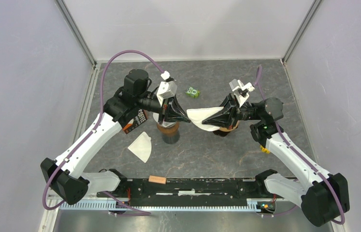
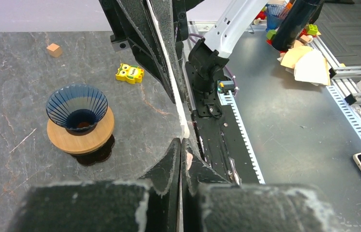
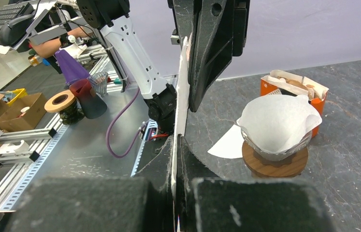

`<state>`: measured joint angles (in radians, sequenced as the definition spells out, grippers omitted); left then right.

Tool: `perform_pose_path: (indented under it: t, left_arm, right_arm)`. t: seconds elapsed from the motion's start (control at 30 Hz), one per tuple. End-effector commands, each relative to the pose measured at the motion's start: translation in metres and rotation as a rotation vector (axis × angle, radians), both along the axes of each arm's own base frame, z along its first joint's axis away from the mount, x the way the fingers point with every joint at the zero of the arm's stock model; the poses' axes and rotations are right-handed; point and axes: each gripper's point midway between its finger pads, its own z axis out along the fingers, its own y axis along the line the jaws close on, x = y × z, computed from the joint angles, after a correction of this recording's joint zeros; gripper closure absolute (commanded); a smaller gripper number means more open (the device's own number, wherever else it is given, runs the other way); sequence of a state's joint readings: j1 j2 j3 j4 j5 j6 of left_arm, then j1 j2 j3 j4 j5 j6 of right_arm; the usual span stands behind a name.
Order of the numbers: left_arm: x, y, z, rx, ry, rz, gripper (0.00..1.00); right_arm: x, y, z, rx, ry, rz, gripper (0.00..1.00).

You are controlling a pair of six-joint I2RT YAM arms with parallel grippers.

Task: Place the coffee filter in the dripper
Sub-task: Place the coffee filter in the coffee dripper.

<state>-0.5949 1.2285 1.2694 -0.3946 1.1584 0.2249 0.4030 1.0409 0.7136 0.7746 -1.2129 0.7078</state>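
A white paper coffee filter [image 1: 201, 116] hangs in the air between my two grippers. My left gripper [image 1: 187, 117] is shut on its left edge and my right gripper [image 1: 207, 122] is shut on its right part. The filter shows edge-on in the left wrist view [image 2: 174, 92] and in the right wrist view [image 3: 183, 92]. An empty blue dripper [image 2: 77, 107] on a wooden base stands below my right gripper, mostly hidden in the top view [image 1: 226, 130]. A second, clear dripper [image 3: 276, 145] [image 1: 168, 131] holds a white filter [image 3: 276, 121]; it stands under my left gripper.
A flat spare filter [image 1: 140, 146] lies on the table in front of the left dripper. An orange coffee box [image 1: 132, 123] stands beside it. A green toy [image 1: 193, 92], a yellow toy [image 2: 130, 73] and a small wooden block [image 2: 54, 50] lie around.
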Motion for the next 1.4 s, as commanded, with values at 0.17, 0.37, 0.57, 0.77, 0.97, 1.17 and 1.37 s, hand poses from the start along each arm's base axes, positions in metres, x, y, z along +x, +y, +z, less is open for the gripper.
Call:
perform_pose_path:
  t: [0.17,0.37,0.57,0.77,0.97,1.17,1.37]
  left_arm:
    - [-0.013,0.002,0.009,-0.058,-0.008,-0.046,0.98]
    - [-0.026,0.006,0.005,-0.063,0.02,-0.102,0.98]
    - [-0.015,0.001,-0.002,-0.056,0.014,-0.058,0.98]
    - [-0.003,-0.008,-0.004,-0.063,0.081,0.005,0.98]
    - [0.014,-0.008,-0.014,-0.011,0.139,0.137,0.98]
    - [0.031,-0.008,-0.022,0.016,0.186,0.258,0.98]
    - [0.043,-0.022,-0.02,-0.02,0.254,0.275,0.98]
  right_arm:
    - [0.015,0.0,-0.003,-0.031,-0.026,-0.056,0.99]
    - [0.022,-0.001,-0.004,-0.033,-0.001,-0.077,1.0]
    - [0.025,0.0,-0.006,-0.036,0.014,-0.084,0.87]
    - [0.031,-0.001,-0.008,-0.053,0.006,-0.11,0.47]
    - [0.069,-0.019,0.007,-0.181,-0.164,-0.32,0.26]
    - [0.097,-0.055,0.023,-0.371,-0.362,-0.582,0.23]
    - [0.067,-0.034,-0.007,-0.415,-0.357,-0.4,0.26]
